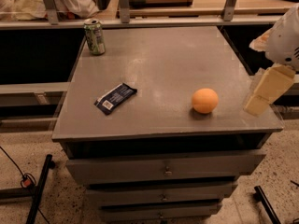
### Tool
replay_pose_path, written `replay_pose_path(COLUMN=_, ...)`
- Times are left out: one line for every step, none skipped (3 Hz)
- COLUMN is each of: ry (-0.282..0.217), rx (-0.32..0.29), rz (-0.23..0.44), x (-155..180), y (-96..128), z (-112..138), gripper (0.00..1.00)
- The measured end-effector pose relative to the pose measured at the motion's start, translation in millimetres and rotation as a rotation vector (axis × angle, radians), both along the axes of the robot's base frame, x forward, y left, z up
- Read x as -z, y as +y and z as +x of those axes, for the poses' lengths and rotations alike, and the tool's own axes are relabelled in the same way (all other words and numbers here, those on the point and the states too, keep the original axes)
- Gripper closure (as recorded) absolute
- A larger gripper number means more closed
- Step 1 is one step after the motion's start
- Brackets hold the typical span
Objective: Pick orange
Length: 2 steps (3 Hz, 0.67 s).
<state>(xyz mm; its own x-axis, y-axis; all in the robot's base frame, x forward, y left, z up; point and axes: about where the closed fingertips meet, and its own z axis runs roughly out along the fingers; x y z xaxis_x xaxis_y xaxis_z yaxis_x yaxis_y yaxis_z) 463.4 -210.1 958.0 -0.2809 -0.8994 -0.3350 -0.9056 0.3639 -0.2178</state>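
Observation:
The orange [205,100] is a small round fruit resting on the grey cabinet top [163,64], near its front right corner. My gripper [262,93] hangs at the right edge of the view, beside the cabinet's right edge and to the right of the orange, apart from it. It holds nothing that I can see. The white arm housing [286,38] sits above it.
A green soda can [94,36] stands at the back left corner of the top. A dark blue snack packet [115,98] lies left of centre. Drawers [163,169] are below the top. A rail with posts [149,20] runs behind.

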Motion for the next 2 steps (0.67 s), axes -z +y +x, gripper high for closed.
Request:
replay_pose_path(ry=0.004, rx=0.026, rz=0.083, x=14, y=4, z=16, gripper=0.0)
replay_pose_path(ry=0.007, rx=0.044, rz=0.163, x=30, y=6, z=31, gripper=0.0)
